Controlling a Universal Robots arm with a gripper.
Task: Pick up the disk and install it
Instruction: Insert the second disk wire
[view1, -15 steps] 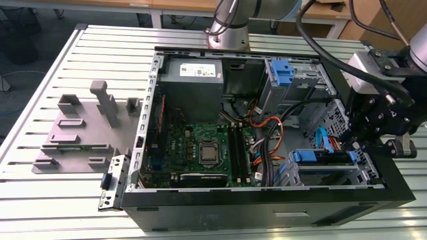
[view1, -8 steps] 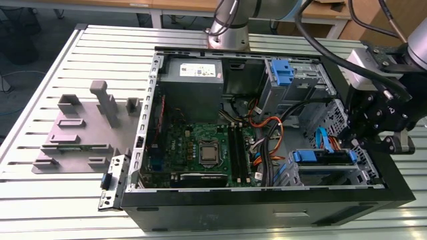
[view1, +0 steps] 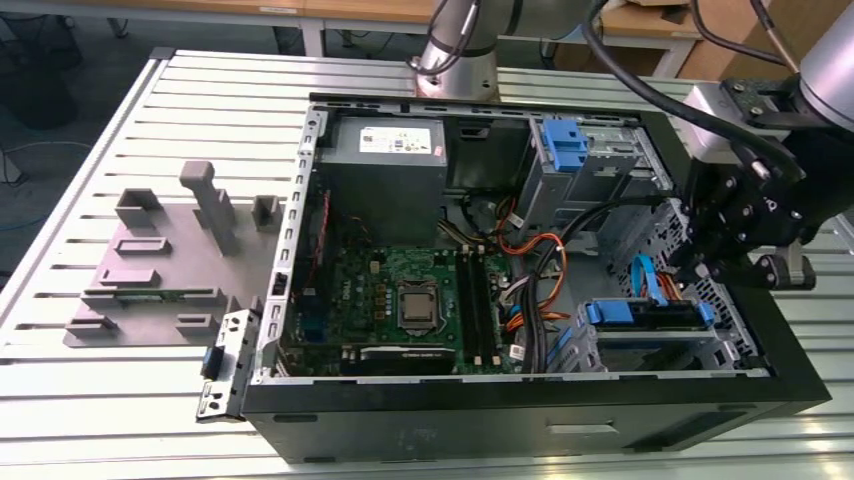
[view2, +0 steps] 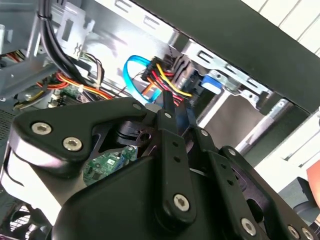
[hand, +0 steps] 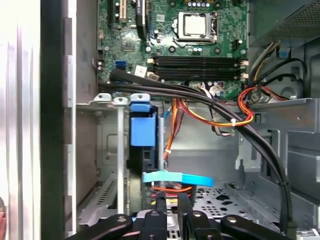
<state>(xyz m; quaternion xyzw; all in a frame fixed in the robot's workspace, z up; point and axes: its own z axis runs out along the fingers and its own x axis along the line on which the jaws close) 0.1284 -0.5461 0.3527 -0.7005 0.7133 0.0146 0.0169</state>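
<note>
In the exterior view we see the open computer case (view1: 534, 425) lying on the slatted table (view1: 80, 420). The gripper (view1: 701, 265) reaches in at about three o'clock of the case, close against its wall on the exterior view's right. The disk (view1: 650, 315) sits in the drive bay at roughly four o'clock, its blue bracket set among the bay's metal edges, near the fingertips; a blue cable (view1: 646, 280) loops between the two. Toward nine o'clock from the gripper the case opens out — orange and black wires first, then the motherboard (view1: 400, 300) — while the grey stand (view1: 147, 270) lies well apart on the table, outside the case. In the second wrist view we find the gripper (view2: 176, 102) with its jaws drawn narrow, a slim gap between them and nothing that we can see clamped. The tips are just beside the plug of the red and yellow wires (view2: 160, 75), with the disk (view2: 210, 82) beyond and the black case wall (view2: 240, 40) close by. In the first wrist view the gripper (hand: 171, 202) faces the perforated metal floor (hand: 220, 195), where open room lies between the bay rails and the black cable bundle (hand: 200, 95). The disk (hand: 141, 132) stands edge-on between those rails, near the black case wall (hand: 52, 115), and the blue cable (hand: 177, 178) crosses just ahead of the fingertips.
</note>
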